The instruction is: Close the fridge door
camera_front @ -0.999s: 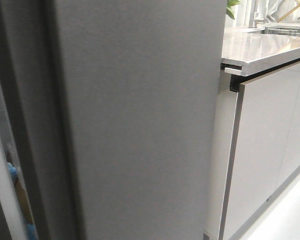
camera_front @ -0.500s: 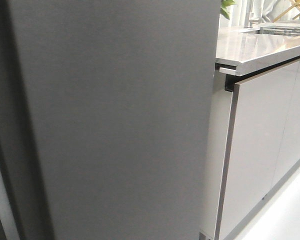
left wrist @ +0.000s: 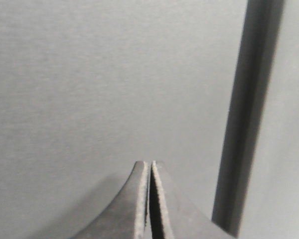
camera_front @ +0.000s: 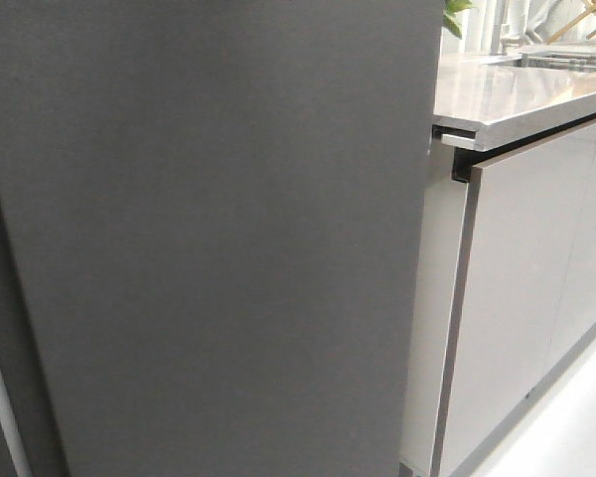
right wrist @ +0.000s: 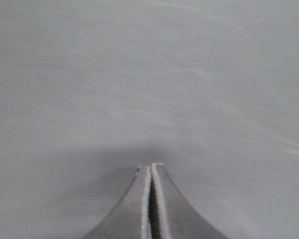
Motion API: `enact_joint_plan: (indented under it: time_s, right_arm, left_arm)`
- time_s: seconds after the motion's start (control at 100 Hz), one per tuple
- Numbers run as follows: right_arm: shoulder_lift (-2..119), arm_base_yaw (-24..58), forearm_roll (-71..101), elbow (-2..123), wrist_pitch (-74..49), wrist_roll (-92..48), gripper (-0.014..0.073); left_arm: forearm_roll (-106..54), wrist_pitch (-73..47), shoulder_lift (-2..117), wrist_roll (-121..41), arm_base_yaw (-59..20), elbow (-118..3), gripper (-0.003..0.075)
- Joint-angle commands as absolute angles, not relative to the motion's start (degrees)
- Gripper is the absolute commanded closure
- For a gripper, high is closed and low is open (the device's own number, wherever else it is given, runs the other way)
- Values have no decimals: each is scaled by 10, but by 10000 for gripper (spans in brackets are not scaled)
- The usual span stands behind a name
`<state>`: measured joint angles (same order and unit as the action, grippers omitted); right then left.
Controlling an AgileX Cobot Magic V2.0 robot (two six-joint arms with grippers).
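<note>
Here the fridge door (camera_front: 219, 238) fills most of the front view, a dark-grey slab standing upright, its long axis vertical, its flat face toward the camera; its right edge runs just beside the pale cabinet front (camera_front: 521, 288), under the counter (camera_front: 517, 94); a thin pale strip shows at its lower left; open floor lies only at far right. The left gripper (left wrist: 149, 164) is pinched closed, empty, tips close to the door beside a darker vertical band (left wrist: 246, 119); the right gripper (right wrist: 150, 167) likewise closed, empty, facing plain grey panel.
</note>
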<state>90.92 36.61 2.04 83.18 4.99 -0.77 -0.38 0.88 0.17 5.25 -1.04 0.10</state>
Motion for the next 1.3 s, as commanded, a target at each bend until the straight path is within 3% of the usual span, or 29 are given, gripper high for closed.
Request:
enact_joint_plan:
  time_s: [0.0, 0.39, 0.899, 1.289]
  right_arm:
    - [877, 352, 19, 853, 81, -8, 670]
    - [733, 277, 19, 708, 81, -8, 670]
    - [426, 86, 14, 410, 80, -8, 670]
    - [210, -7, 14, 186, 80, -8, 670]
  left_arm:
    - [-5, 53, 13, 55, -13, 17, 741]
    - [-5, 53, 13, 55, -13, 17, 741]
    - [-5, 53, 13, 55, -13, 17, 741]
    - [-5, 53, 13, 55, -13, 17, 741]
